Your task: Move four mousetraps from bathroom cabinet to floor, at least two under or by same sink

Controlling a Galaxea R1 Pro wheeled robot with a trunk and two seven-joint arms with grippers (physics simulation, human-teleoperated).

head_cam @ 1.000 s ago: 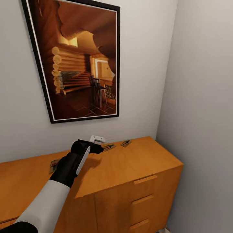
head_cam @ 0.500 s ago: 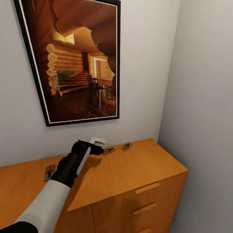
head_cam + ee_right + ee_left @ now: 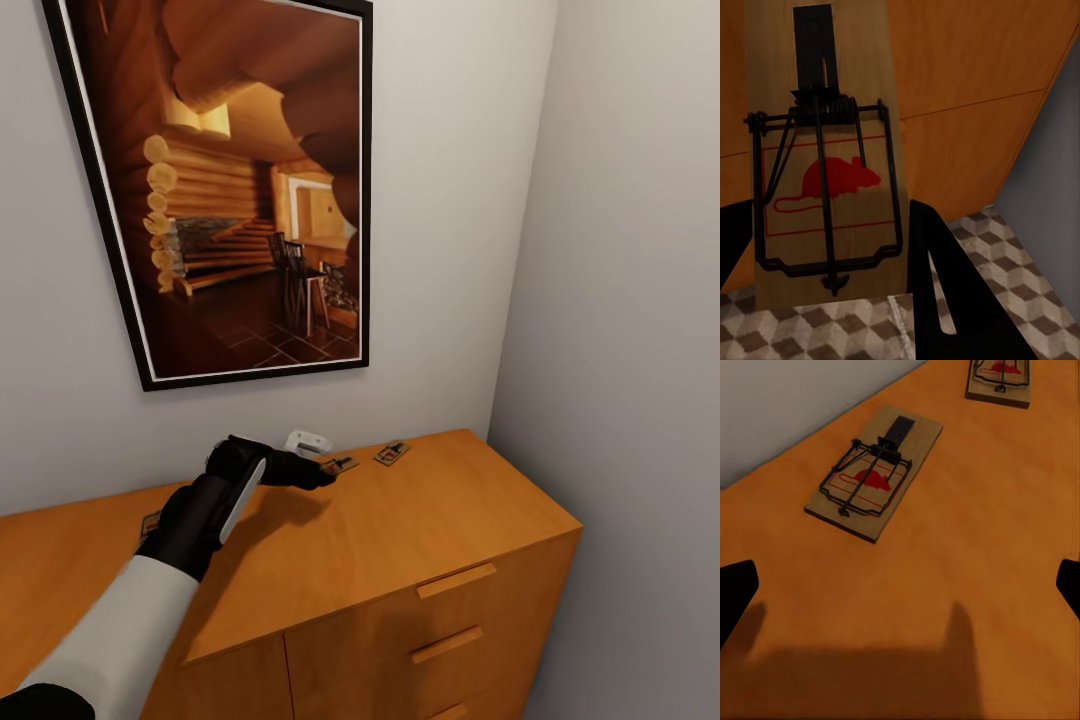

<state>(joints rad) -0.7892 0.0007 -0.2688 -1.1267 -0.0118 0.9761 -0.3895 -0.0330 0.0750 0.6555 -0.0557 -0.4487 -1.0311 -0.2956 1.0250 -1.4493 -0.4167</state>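
The left gripper (image 3: 318,478) reaches low over the far part of the cabinet (image 3: 400,540) top, close to the wall, its fingers spread wide apart with bare wood between them in the left wrist view. Just past its tips lies a mousetrap (image 3: 875,471), flat on the top, its red mouse print and dark wire facing up; in the head view this nearer mousetrap (image 3: 340,465) sits right at the fingertips. A second mousetrap (image 3: 392,453) lies a little further right along the wall, apart from the first. A third mousetrap (image 3: 150,523) peeks out at the left, partly hidden behind the left forearm. The right gripper (image 3: 832,300) is clamped on a fourth mousetrap (image 3: 825,172), held above the bathroom floor (image 3: 1020,255) beside the cabinet front. A framed picture (image 3: 240,190) hangs on the wall above.
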